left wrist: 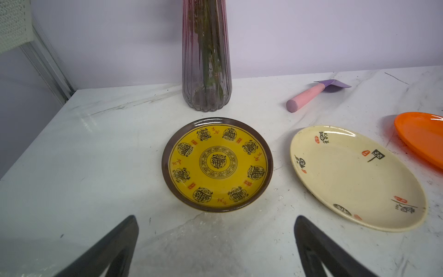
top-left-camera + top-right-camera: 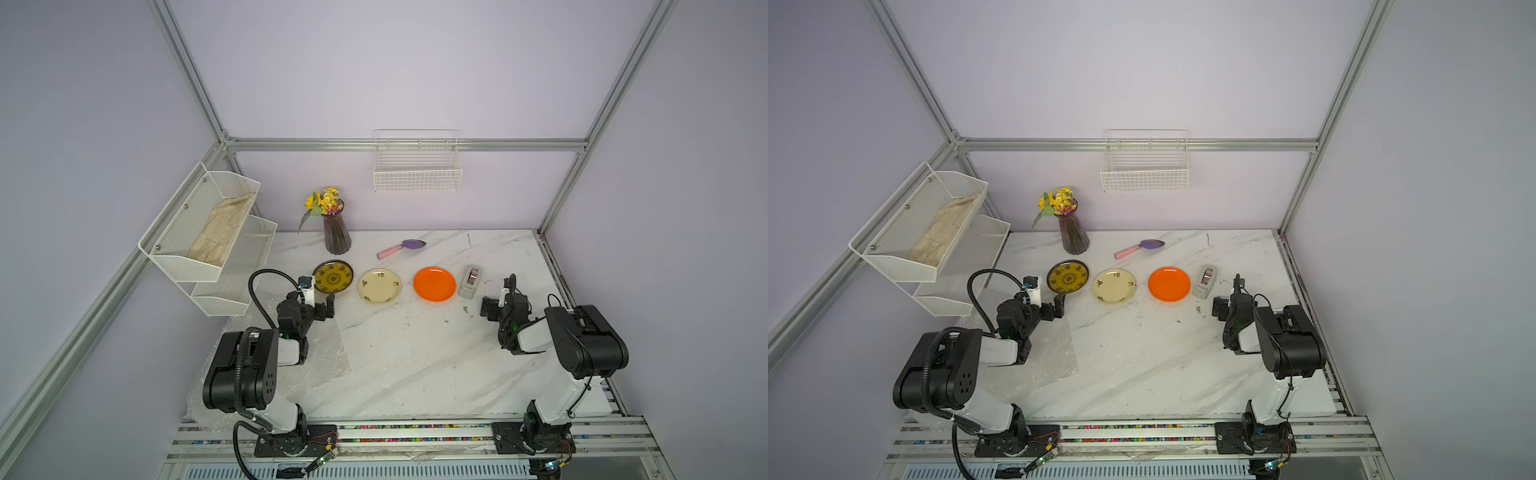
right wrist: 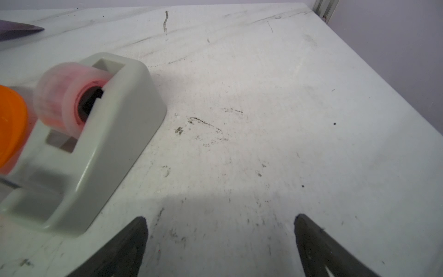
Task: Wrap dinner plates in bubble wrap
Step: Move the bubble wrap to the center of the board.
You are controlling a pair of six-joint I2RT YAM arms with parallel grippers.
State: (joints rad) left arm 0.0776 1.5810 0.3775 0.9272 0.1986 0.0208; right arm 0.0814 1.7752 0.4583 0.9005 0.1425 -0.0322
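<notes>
Left jaws stood wide apart and empty, just short of the yellow plate point(image 1: 217, 164), above the edge of the bubble wrap point(image 2: 328, 353) on the counter point(image 2: 415, 365). Right jaws, likewise apart and empty, faced the counter beside the tape dispenser point(image 3: 96, 144), the orange plate point(image 2: 434, 284) beyond it

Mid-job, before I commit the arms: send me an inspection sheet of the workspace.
Surface: white marble table, scuffed, dark specks near the right arm.
Job's things: yellow plate, cream plate, orange plate in a row, bare, apart; bubble wrap spread under the left arm.
Clutter: tape dispenser beside the orange plate; trowel and vase of flowers farther back.
Grippers: left gripper open, empty, facing the yellow plate; right gripper open, empty, beside the tape dispenser.
Cables: black hose loops off the left arm; thin cable on the right arm; both clear of the plates.
Surroundings: cloth in the side rack; wire basket on the back wall, nothing seen inside.
</notes>
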